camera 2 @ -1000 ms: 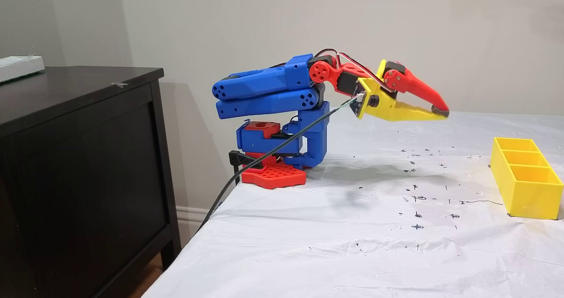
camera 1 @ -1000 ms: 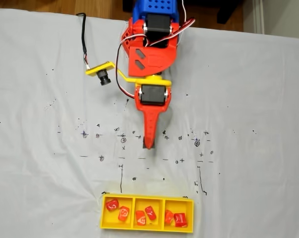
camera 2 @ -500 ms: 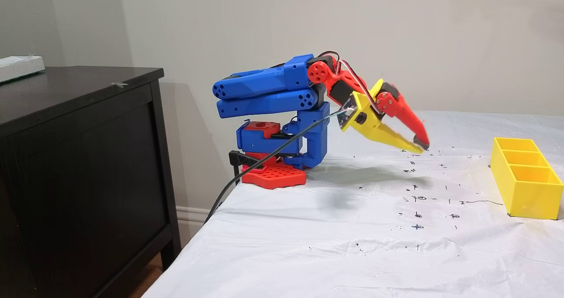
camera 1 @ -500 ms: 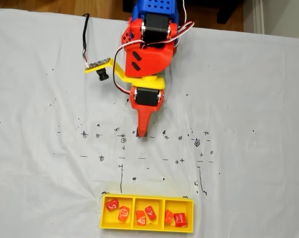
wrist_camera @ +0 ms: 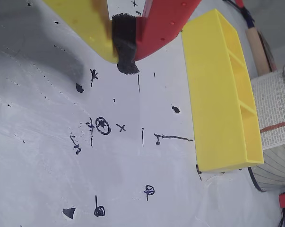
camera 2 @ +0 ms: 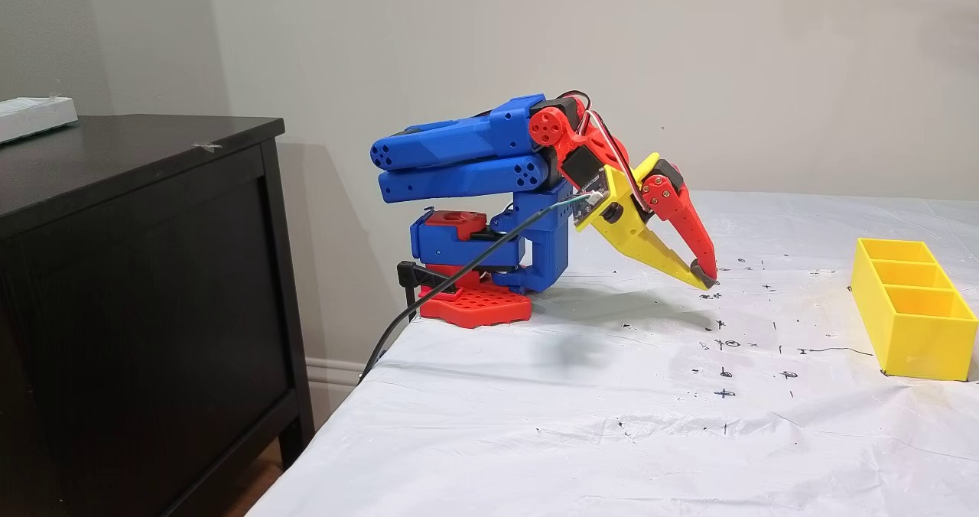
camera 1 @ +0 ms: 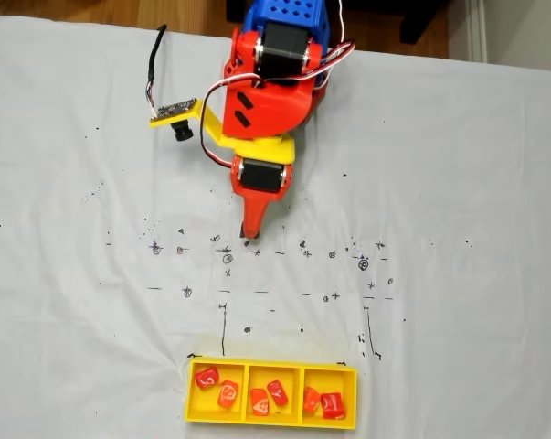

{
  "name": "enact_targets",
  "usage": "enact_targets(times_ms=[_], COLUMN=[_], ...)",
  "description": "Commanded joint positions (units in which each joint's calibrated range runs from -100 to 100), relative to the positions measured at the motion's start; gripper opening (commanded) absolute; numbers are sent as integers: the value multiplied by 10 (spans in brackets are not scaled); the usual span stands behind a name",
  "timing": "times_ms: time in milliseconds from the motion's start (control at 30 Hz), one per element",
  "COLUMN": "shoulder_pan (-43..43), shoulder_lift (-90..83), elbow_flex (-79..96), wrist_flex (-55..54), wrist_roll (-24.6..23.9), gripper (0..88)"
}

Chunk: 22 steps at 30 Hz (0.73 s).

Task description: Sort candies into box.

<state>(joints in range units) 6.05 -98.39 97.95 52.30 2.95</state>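
The gripper (camera 2: 704, 278) is slanting forward and down over the white table cover (camera 2: 612, 425), its red and yellow fingers pressed together at their dark tips with nothing between them. In the wrist view the gripper (wrist_camera: 125, 64) is showing the same: yellow finger on the left, red finger on the right, black pad meeting at the tip just above the cover. In a fixed view from above the gripper (camera 1: 249, 233) is sitting near a row of small pen marks, well apart from the box (camera 1: 192, 402).

Behind it, the blue arm (camera 2: 459, 157) is lying folded over its red base (camera 2: 474, 303) at the table's far edge. A small camera on a yellow bracket (camera 1: 176, 117) is sticking out to the left of the wrist in the view from above, with a black cable (camera 2: 459, 272) trailing off the table.

The box is lying at the bottom of the view from above, its 3 compartments in a row. The candies (camera 1: 207, 376) are sitting 2 to each compartment, 6 in all, every one inside the tray. In the side fixed view the box (camera 2: 918, 333) is standing at the right, its contents hidden by its wall. In the wrist view the box (wrist_camera: 218, 104) is lying to the right of the fingers, apart from them.

A dark cabinet (camera 2: 138, 272) is standing left of the table.
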Motion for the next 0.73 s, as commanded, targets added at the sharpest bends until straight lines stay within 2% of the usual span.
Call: enact_targets(times_ms=[0, 133, 700], shoulder_pan=[7, 6, 5], shoulder_lift=[-6, -6, -6], elbow_flex=[6, 6, 6], wrist_flex=[-7, -7, -7], wrist_roll=[-5, -4, -3], gripper=[29, 2, 2])
